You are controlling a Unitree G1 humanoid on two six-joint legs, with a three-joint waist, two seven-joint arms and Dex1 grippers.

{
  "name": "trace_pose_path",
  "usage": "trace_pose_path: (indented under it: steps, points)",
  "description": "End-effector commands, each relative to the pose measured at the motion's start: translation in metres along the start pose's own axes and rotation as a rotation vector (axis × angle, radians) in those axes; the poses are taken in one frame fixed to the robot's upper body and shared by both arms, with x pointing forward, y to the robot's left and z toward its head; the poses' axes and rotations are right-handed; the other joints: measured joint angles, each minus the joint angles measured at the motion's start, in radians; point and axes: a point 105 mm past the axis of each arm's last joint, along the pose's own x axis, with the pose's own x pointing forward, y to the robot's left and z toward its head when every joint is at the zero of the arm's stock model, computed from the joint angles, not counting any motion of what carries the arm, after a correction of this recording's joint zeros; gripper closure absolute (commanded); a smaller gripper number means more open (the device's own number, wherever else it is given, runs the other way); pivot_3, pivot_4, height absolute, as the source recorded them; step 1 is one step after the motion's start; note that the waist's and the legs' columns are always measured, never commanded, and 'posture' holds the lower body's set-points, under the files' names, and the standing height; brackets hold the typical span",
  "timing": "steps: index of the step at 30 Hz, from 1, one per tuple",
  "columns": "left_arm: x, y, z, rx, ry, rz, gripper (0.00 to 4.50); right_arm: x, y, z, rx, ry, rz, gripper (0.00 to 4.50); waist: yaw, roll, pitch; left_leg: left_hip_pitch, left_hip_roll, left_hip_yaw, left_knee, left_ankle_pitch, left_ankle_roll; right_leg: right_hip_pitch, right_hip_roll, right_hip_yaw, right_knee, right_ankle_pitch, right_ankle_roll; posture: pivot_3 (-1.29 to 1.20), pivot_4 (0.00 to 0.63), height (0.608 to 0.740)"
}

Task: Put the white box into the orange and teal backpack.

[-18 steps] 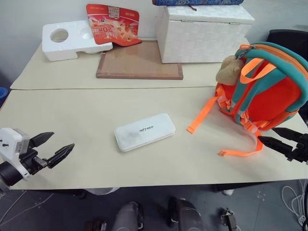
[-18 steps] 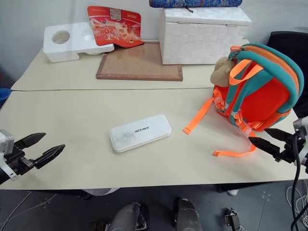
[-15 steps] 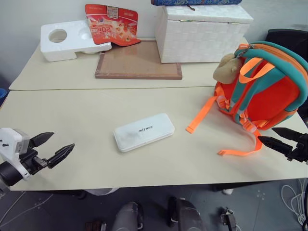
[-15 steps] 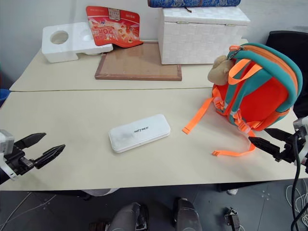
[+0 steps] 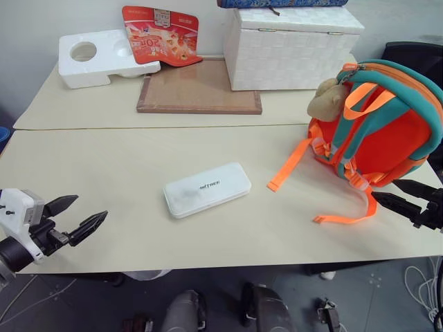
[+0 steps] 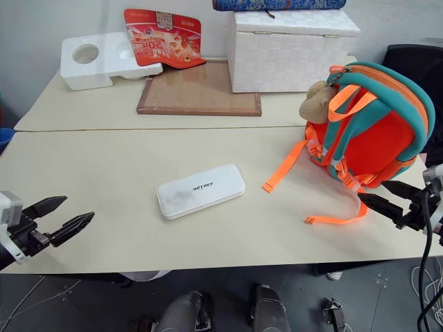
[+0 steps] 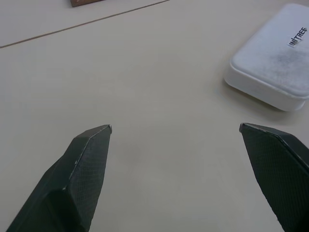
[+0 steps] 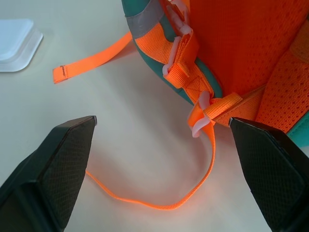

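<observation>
I see the white box (image 5: 207, 189) lying flat near the middle of the beige table (image 5: 124, 173), its small dark lettering facing up, with nothing touching it. The orange and teal backpack (image 5: 383, 121) stands at the table's right side, well apart from the box, a tan plush toy (image 5: 328, 99) hanging at its upper left and its orange straps (image 5: 293, 160) trailing loose across the tabletop toward the box. My left gripper (image 5: 75, 216) hovers over the table's near left edge with both black fingers spread wide and nothing between them; in its wrist view the box sits ahead of them, off toward one fingertip. My right gripper (image 5: 400, 194) sits at the near right edge, just beside the backpack's lower corner, its fingers also wide apart and empty, with a looped strap lying between them in the wrist view. At the back of the table I see a white woven chest (image 5: 291, 47), a brown board (image 5: 201, 88), a white foam block (image 5: 100, 55) and a red package (image 5: 161, 33).
</observation>
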Motion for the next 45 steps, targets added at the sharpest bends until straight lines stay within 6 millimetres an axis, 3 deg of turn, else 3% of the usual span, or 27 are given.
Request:
trace_pose_path:
  steps: [1, 2, 5, 8, 11, 13, 15, 18, 21, 25, 32, 36, 45]
  points:
    - [0.002, -0.002, 0.008, 0.05, 0.001, -0.008, 0.04, 0.004, 0.006, 0.01, -0.058, -0.017, 0.03, 0.0, 0.0, 0.0, 0.0, 0.0, 0.0, 0.0, 0.0, 0.0, 0.0, 0.0, 0.0, 0.0, 0.0, 0.0, 0.0, 0.0, 0.15, 0.74]
    - [0.006, -0.002, 0.004, 0.075, 0.035, 0.0, 0.04, 0.008, 0.011, 0.012, -0.069, -0.022, 0.061, 0.0, 0.0, 0.0, 0.0, 0.0, 0.0, 0.0, 0.0, 0.0, 0.0, 0.0, 0.0, 0.0, 0.0, 0.0, 0.0, 0.0, 0.15, 0.74]
    - [0.018, -0.004, -0.003, 0.118, 0.089, 0.011, 0.58, 0.018, 0.024, 0.014, -0.079, -0.017, 0.149, 0.54, -0.001, 0.0, 0.0, 0.0, 0.0, 0.0, 0.0, 0.0, 0.0, 0.0, 0.0, 0.0, 0.002, 0.0, 0.0, 0.0, 0.15, 0.74]
    - [0.038, -0.029, -0.003, 0.164, 0.101, -0.12, 1.47, 0.04, 0.05, 0.018, -0.142, 0.006, 0.287, 1.48, -0.002, 0.0, 0.0, 0.001, 0.0, 0.0, 0.0, 0.001, 0.0, 0.0, 0.0, 0.0, 0.003, 0.0, 0.0, 0.0, 0.15, 0.74]
    - [0.047, -0.037, -0.003, 0.175, 0.104, -0.164, 2.34, 0.05, 0.061, 0.021, -0.16, 0.007, 0.341, 2.44, 0.0, 0.0, 0.0, 0.001, 0.0, 0.0, 0.001, 0.001, -0.001, 0.0, 0.0, 0.0, 0.003, 0.0, 0.0, 0.0, 0.15, 0.74]
    - [0.057, -0.053, -0.006, 0.219, 0.129, -0.26, 2.92, 0.067, 0.08, 0.017, -0.199, 0.02, 0.432, 3.05, 0.0, 0.0, 0.0, 0.001, 0.0, 0.0, 0.0, 0.002, -0.002, 0.0, 0.0, 0.0, 0.003, 0.0, 0.0, 0.0, 0.15, 0.74]
    - [0.066, -0.054, -0.005, 0.238, 0.133, -0.292, 3.48, 0.087, 0.102, 0.016, -0.233, 0.017, 0.52, 3.69, -0.001, 0.0, 0.0, 0.001, 0.0, 0.0, 0.0, 0.002, -0.002, 0.0, 0.0, 0.0, 0.003, 0.0, -0.001, 0.0, 0.15, 0.74]
    - [0.076, -0.052, -0.002, 0.263, 0.133, -0.308, 4.38, 0.107, 0.117, 0.018, -0.263, 0.008, 0.571, 4.5, -0.003, 0.0, 0.0, 0.001, 0.0, 0.001, 0.001, 0.002, -0.003, -0.001, 0.001, 0.0, 0.005, 0.0, -0.001, 0.0, 0.15, 0.74]
    - [0.082, -0.054, -0.002, 0.277, 0.145, -0.334, 4.48, 0.122, 0.127, 0.02, -0.285, -0.005, 0.598, 4.5, -0.002, 0.0, 0.0, 0.0, 0.0, 0.001, 0.001, 0.006, 0.001, -0.002, 0.001, 0.0, 0.006, 0.0, -0.001, 0.0, 0.15, 0.74]
    - [0.093, -0.064, -0.007, 0.29, 0.158, -0.384, 4.48, 0.166, 0.134, 0.016, -0.373, 0.015, 0.512, 4.5, -0.007, 0.0, 0.0, 0.0, 0.0, 0.002, 0.002, 0.006, 0.002, -0.002, 0.001, 0.0, 0.006, 0.0, -0.001, 0.0, 0.15, 0.74]
    - [0.109, -0.069, -0.005, 0.287, 0.132, -0.401, 4.48, 0.203, 0.147, 0.014, -0.413, 0.011, 0.475, 4.5, -0.013, 0.0, 0.0, -0.002, 0.0, 0.002, 0.002, 0.007, 0.002, -0.004, 0.002, 0.0, 0.007, 0.0, -0.001, 0.0, 0.15, 0.74]
    - [0.12, -0.063, 0.0, 0.285, 0.112, -0.381, 4.48, 0.208, 0.153, 0.01, -0.422, 0.012, 0.484, 4.5, -0.016, 0.0, 0.0, -0.002, 0.0, 0.002, 0.003, 0.008, 0.002, -0.004, 0.002, 0.0, 0.013, 0.0, -0.001, 0.0, 0.15, 0.74]
    - [0.141, -0.06, 0.01, 0.233, 0.051, -0.366, 4.48, 0.19, 0.167, 0.003, -0.392, 0.013, 0.549, 4.5, -0.025, 0.0, 0.0, -0.002, 0.0, 0.002, 0.003, 0.008, 0.002, -0.004, 0.003, 0.0, 0.014, 0.0, -0.001, 0.0, 0.15, 0.74]
